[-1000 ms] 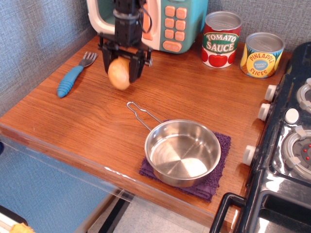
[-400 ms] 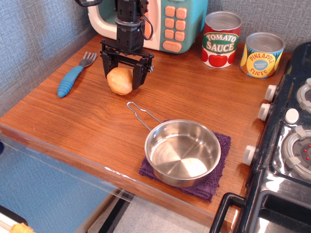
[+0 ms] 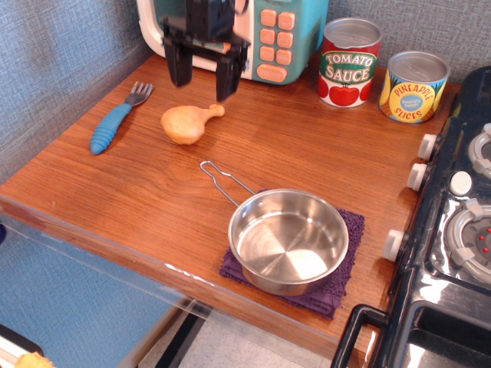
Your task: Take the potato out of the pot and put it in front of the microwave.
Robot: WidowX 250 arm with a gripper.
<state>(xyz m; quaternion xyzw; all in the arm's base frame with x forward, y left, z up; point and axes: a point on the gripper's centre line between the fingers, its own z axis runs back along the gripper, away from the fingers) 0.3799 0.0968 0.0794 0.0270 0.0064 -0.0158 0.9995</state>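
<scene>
You see the potato (image 3: 186, 123) lying on its side on the wooden table (image 3: 115, 192), in front of the microwave (image 3: 261, 34) and toward its left part, with the narrow knobbed end pointing to the right and a little toward the microwave. Nothing holds it. Your gripper (image 3: 203, 77) hangs above and just behind the potato, between it and the microwave door — its two black fingers (image 3: 178, 65) are spread wide apart and carry nothing.

The pot (image 3: 288, 239) stands well apart from the microwave, near the front edge of the table, on a purple cloth (image 3: 341, 287). You can look straight into it: only the shiny bottom and the wall show inside. Its thin wire handle (image 3: 222, 179) points toward the potato but does not touch it.

To the right of the microwave stand two cans — a tomato sauce can (image 3: 350, 61) just beside it, then a pineapple slices can (image 3: 413, 86). Both are closed on top. To the left of the potato lies a fork (image 3: 115, 121) with a blue handle. The black stove (image 3: 453, 230) fills the right side.
</scene>
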